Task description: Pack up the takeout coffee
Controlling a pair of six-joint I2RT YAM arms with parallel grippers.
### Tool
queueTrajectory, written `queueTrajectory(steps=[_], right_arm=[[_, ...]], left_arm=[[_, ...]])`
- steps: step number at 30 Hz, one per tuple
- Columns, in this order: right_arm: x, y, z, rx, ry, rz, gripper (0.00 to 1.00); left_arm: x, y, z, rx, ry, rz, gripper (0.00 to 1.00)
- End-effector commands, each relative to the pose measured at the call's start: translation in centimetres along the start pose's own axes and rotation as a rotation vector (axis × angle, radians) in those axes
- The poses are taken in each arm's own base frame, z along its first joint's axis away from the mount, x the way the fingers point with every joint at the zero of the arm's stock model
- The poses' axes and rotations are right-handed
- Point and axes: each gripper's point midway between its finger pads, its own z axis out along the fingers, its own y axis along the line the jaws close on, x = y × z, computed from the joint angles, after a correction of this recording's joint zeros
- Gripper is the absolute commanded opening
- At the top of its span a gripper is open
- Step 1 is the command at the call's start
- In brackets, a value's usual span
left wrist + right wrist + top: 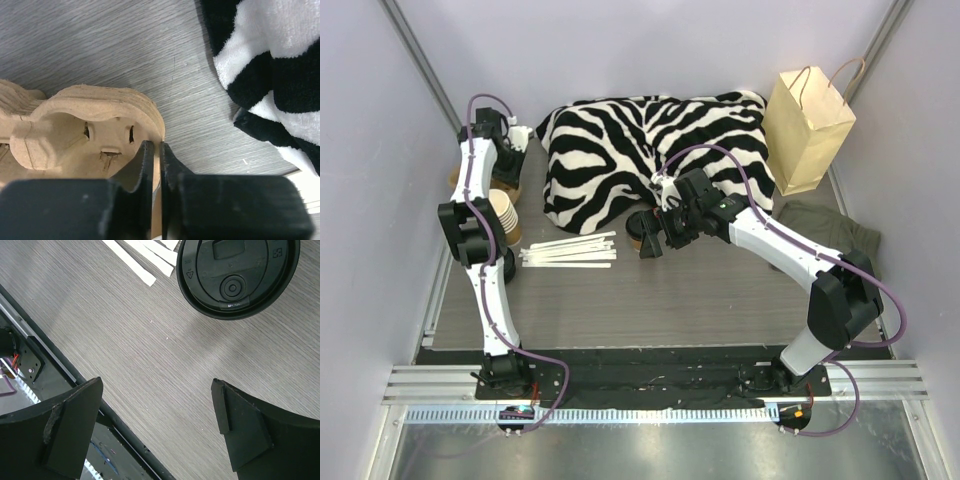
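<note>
Over at the back left corner of the table, I am pinching my left claw down on the rim of a moulded pulp cup carrier, and the two fingers are standing almost together with only that thin brown edge between them. From above, the carrier is sitting by the left wall with my left claw reaching over it, and a stack of lidless paper cups is standing just in front of it. A zebra-striped blanket is lying beside the carrier, apart from it, with bare table showing between them. Near the middle of the table, I am holding my right claw spread as wide as it goes, gripping nothing, with only grey table showing between the fingers. The takeout coffee is standing upright on the table just beyond those open fingers, showing me its round black top and touching neither one. In the overhead view the takeout coffee is sitting at the front edge of the blanket, with my right claw right beside it. White paper strips are lying flat to the left of the cup. A tan paper bag is standing at the back right, and a dark green cloth is lying in front of it.
</note>
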Motion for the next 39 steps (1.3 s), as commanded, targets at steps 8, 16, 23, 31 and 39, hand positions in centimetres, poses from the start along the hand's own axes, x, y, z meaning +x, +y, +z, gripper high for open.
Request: queueTrajectory(steps=[8, 16, 23, 31, 39], right_arm=[[-2.2, 1.3, -1.3, -0.036, -0.065, -0.013, 1.0], [-2.3, 1.4, -1.5, -0.04, -0.072, -0.012, 1.0], [-2.4, 1.6, -1.7, -0.047, -0.076, -0.013, 1.0], [-2.7, 1.7, -1.9, -0.047, -0.086, -0.025, 1.0], [-5.9, 2.7, -3.7, -0.053, -0.122, -0.11, 1.0]], left_arm=[[-3.7, -2.0, -3.3, 0.062, -0.144, 0.016, 0.0], [-5.6, -3.1, -6.1, 0.064, -0.21, 0.035, 0.0], [-6.6, -3.2, -8.3, 0.032, -0.25, 0.06, 0.0], [-5.8, -3.1, -8.6, 0.023, -0.224, 0.072, 0.0], [-6.8, -2.6, -10.3, -0.025, -0.27, 0.077, 0.0]])
